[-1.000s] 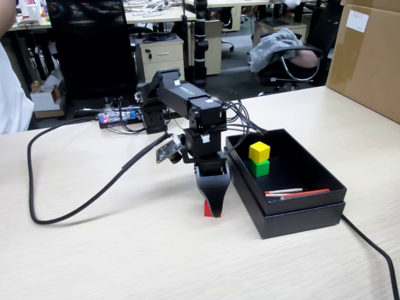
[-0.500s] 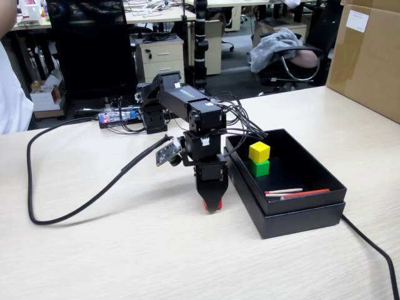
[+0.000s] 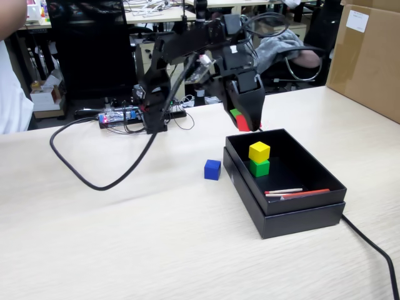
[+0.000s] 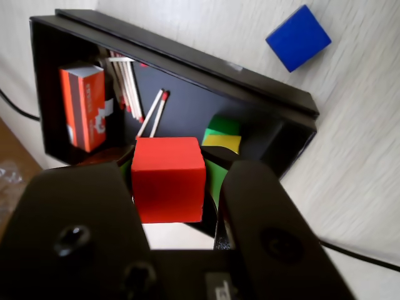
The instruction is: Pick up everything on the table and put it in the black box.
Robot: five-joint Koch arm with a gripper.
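Gripper (image 3: 249,125) hangs high over the black box's (image 3: 294,215) far corner, jaws clamped on the red cube (image 4: 169,179). Inside the box, yellow cube (image 3: 259,151) sits atop green cube (image 3: 259,167), matchsticks (image 3: 294,192) alongside. Blue cube (image 3: 212,169) waits on the worktop (image 3: 125,237), just beside the box.

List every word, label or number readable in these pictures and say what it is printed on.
None can be read.
Red matchbox in the black box: white print, too blurred.
Brown cardboard box: white label, too small.
Pincer holding the red cube: embossed mark at bottom edge, cut off.
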